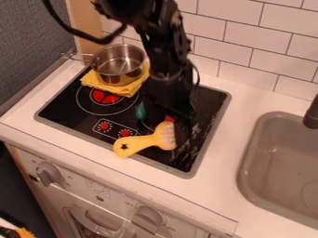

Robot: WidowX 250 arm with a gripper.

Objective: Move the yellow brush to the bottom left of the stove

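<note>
- Nearest, well below the tool in the view: white toy-oven front panel with round grey knobs.
- Next, above that panel: front strip of the white bench, running below and to the left of the tool.
- Yellow brush, pale bristles, star-shaped hole in handle: just beside the tool on its lower left. Bristle end at the tool, handle pointing away to the lower left; handle end overlaps the front rim of the flat black stove with grey rim in this view.
- Black two-part tool: hangs over the stove, right of its middle. Cannot tell whether it is spread, pressed together or pinching the brush.
- Dark green object: just left of the tool, partly hidden; shape unclear.
- Grey rectangular sink: right of the tool, set into the bench.
- Shiny round metal pot: upper left of the tool, on a folded yellow cloth on the stove.
- Farthest, behind the tool: white rectangular wall tiles.
</note>
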